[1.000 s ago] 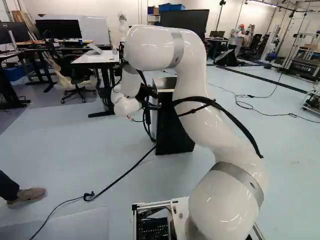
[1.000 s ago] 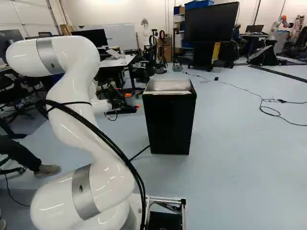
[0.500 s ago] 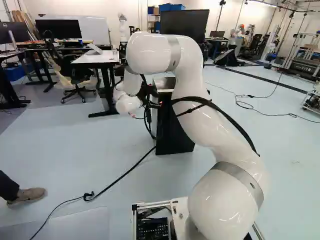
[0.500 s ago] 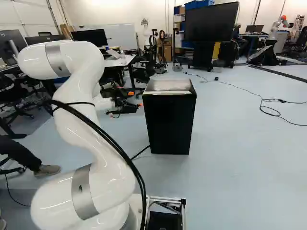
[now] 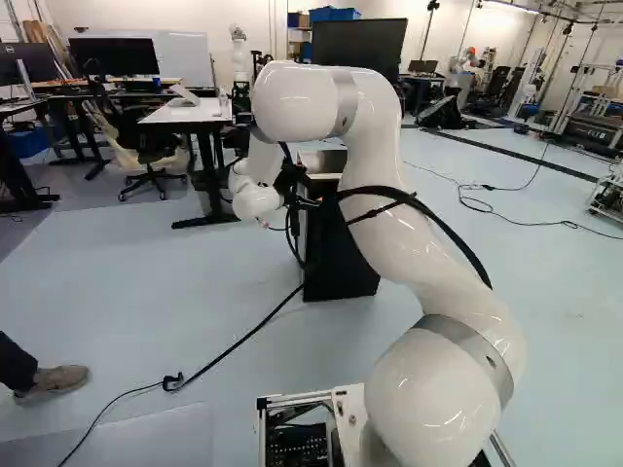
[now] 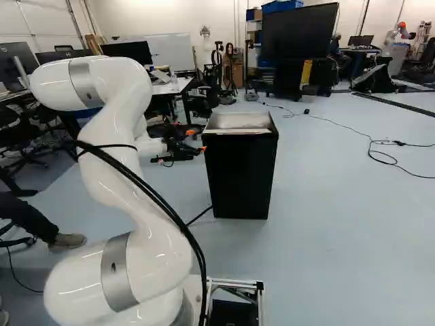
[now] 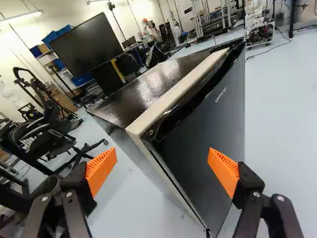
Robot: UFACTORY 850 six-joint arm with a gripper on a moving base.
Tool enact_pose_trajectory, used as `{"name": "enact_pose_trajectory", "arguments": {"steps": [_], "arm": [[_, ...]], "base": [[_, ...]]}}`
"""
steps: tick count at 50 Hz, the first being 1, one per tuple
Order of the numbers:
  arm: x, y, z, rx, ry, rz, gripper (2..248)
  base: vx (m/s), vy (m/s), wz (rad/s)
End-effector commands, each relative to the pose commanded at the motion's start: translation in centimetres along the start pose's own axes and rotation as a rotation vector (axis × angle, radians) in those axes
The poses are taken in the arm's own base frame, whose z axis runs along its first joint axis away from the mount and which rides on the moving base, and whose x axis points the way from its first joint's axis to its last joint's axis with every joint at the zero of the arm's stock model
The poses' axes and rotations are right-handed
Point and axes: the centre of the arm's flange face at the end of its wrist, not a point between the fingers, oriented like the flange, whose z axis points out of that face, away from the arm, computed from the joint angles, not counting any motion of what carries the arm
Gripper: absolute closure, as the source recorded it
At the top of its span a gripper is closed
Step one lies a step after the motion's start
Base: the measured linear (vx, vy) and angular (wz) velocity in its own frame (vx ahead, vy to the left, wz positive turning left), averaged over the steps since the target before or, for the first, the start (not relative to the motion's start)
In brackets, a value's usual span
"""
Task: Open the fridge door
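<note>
The white jointed arm (image 6: 112, 190) has advanced, bringing its jaws nearer the black box-shaped fridge (image 6: 241, 176), which stands upright on the pale blue floor (image 6: 340, 238). The jaws, with orange ribbed pads (image 7: 224, 172), stand apart, gripping nothing, just beside the fridge. Its flat dark door (image 7: 198, 134) appears closed; assessment: approach progressing, purchase on the door edge outstanding.

Fridge (image 6: 239, 178): one is standing
White robot arm (image 5: 384, 209): one is reaching
Gripper (image 6: 196, 141): one is hovering
Orange pads (image 7: 101, 169): two are showing
Large screen (image 6: 299, 30): one is standing far
</note>
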Motion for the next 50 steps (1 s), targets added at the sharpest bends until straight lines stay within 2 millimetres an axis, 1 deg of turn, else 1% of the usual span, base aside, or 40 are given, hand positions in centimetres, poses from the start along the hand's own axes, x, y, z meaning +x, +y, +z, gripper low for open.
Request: {"name": "enact_pose_trajectory", "arguments": {"steps": [21, 34, 50], "arm": [[0.01, 0.01, 0.01, 0.0, 0.0, -0.182, 3], [0.05, 0.05, 0.09, -0.002, 0.0, -0.197, 3], [0.49, 0.55, 0.96, -0.018, 0.005, -0.194, 3]], "base": [[0.0, 0.0, 0.0], [0.0, 0.0, 0.0], [0.0, 0.0, 0.0]]}}
